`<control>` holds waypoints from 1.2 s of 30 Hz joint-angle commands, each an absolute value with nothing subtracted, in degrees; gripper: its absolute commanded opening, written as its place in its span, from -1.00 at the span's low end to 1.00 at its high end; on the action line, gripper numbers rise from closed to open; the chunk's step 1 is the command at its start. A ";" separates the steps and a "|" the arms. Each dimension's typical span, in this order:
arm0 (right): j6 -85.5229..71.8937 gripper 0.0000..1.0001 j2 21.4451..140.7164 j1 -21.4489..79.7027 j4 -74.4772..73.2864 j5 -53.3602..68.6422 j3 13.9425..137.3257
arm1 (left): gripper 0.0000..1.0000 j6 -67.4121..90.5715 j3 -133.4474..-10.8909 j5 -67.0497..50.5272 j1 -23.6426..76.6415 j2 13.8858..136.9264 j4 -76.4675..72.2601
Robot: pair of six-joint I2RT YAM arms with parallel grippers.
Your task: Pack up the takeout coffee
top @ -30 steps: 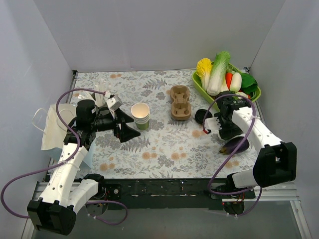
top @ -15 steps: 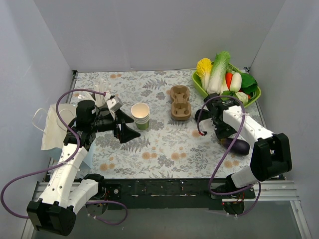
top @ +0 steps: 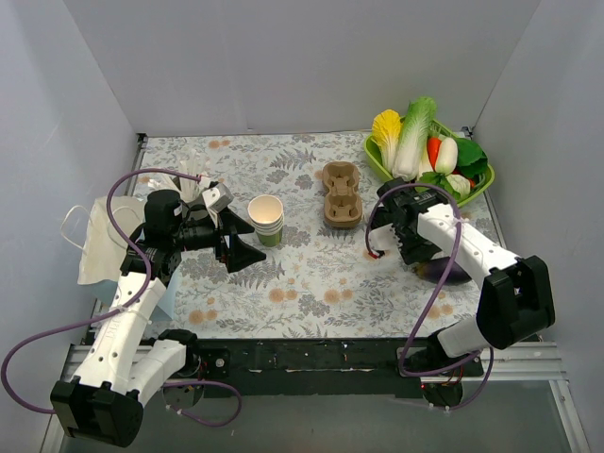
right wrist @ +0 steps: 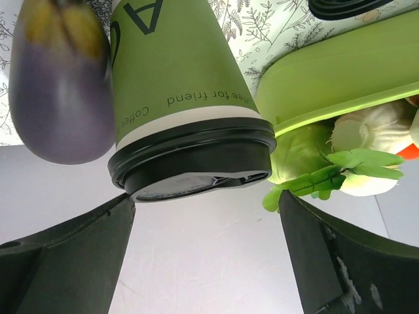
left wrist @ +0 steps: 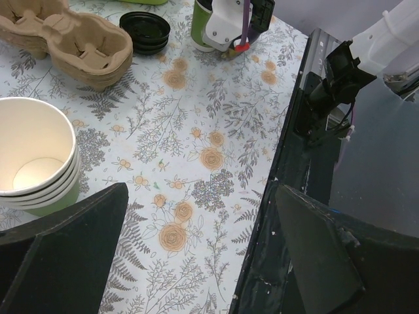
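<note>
Just beyond right gripper (right wrist: pixel 206 203) fingers, lidded takeout coffee (right wrist: pixel 177 91).

Both arms are made of long white parts with chunky black blocks where they bend. The left arm (top: pixel 127 311) has a thin purple cable (top: pixel 109 198) that makes a big loop behind the jaws. The right arm (top: pixel 467 241) has a purple cable (left wrist: pixel 243 16) too, and a small red plug (left wrist: pixel 241 47) sits right behind its jaws. The left gripper (left wrist: pixel 200 190) has flat black fingers (left wrist: pixel 72 248) shaped like wedges. The right gripper (right wrist: pixel 206 195) has the same black fingers (right wrist: pixel 65 261), a bit dusty.
</note>
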State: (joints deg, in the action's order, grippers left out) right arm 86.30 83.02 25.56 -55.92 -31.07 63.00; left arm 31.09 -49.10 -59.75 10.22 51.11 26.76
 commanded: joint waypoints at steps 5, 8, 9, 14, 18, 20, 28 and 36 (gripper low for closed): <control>86.84 0.96 80.95 26.10 -57.30 -31.73 66.09 | 0.96 30.50 -48.34 -61.44 10.37 49.66 26.81; 86.75 0.96 80.33 26.10 -58.53 -30.76 66.53 | 0.96 30.50 -48.43 -61.52 10.37 49.66 26.89; 86.75 0.96 79.90 26.10 -58.80 -30.41 66.27 | 0.96 30.50 -48.43 -61.52 10.37 49.75 26.89; 86.40 0.96 78.14 26.28 -60.46 -26.91 68.18 | 0.96 30.93 -48.96 -61.52 10.37 50.19 26.72; 83.78 0.96 77.69 26.28 -64.68 -13.94 76.16 | 0.96 31.99 -48.96 -61.44 10.37 49.66 26.72; 80.44 0.96 78.74 26.28 -67.14 -4.63 80.66 | 0.96 32.52 -49.13 -60.74 10.37 49.22 26.72; 39.86 0.96 91.57 25.66 -49.69 17.84 99.31 | 0.96 35.33 -56.32 -47.13 10.28 49.04 29.26; 19.26 0.39 108.71 23.47 -41.22 12.74 108.18 | 0.96 34.37 -62.57 -34.47 10.28 48.96 36.03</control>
